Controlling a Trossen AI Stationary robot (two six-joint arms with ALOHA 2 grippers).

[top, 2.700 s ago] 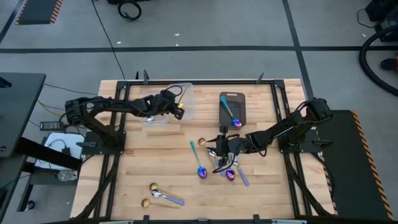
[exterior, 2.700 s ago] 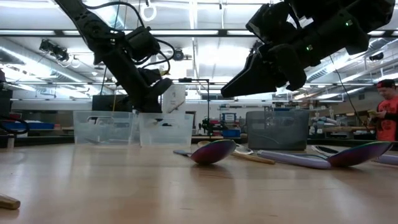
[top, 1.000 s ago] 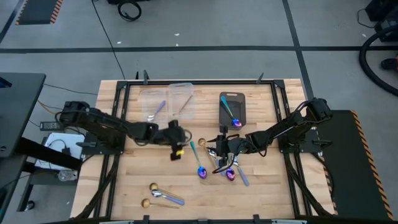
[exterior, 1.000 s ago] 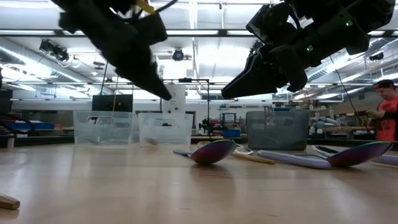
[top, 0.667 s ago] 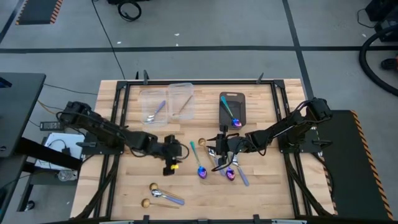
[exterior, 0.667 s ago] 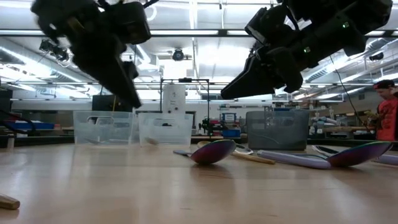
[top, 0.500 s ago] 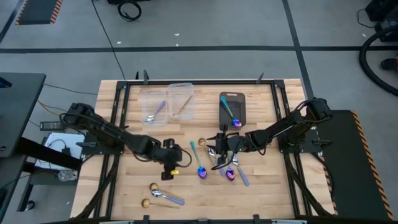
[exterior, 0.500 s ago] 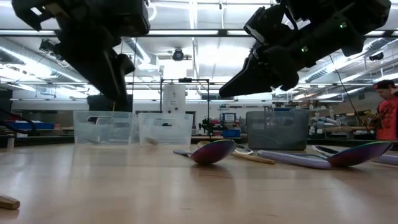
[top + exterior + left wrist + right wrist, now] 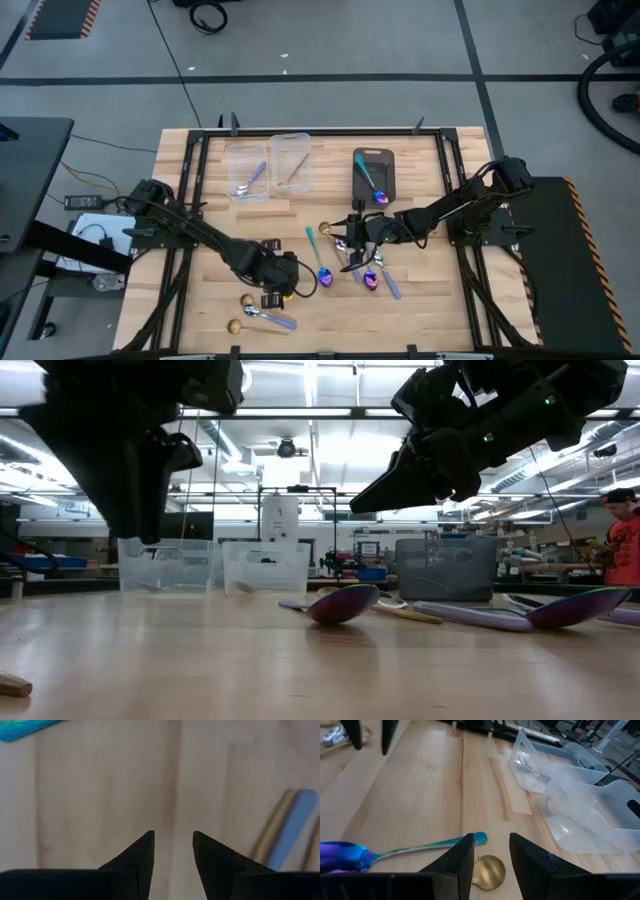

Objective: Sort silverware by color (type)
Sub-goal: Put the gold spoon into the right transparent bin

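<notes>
Both grippers are open and touch nothing. My left gripper [image 9: 268, 298] [image 9: 173, 845] hovers over bare wood near the front edge, beside two gold spoons [image 9: 246, 300] and a silver spoon with a lavender handle [image 9: 272, 319] [image 9: 294, 822]. My right gripper [image 9: 340, 240] [image 9: 490, 851] hangs at mid-table over a gold spoon's bowl [image 9: 487, 870] and the handle tip of a teal-handled iridescent spoon [image 9: 415, 849] [image 9: 319, 260]. More iridescent and lavender-handled spoons [image 9: 372, 281] lie flat just to its near right.
Two clear bins [image 9: 247, 170] [image 9: 292, 164] at the far left each hold a spoon. A dark grey bin [image 9: 373, 160] at the far centre holds an iridescent spoon. Bare wood lies between the two spoon groups. A person [image 9: 625, 535] stands beyond the table's right.
My left gripper has swung from mid-table toward the near edge, to just beside the gold and lavender-handled spoons at the near left, and in the low view it has grown much larger. My right arm and all spoons have kept still.
</notes>
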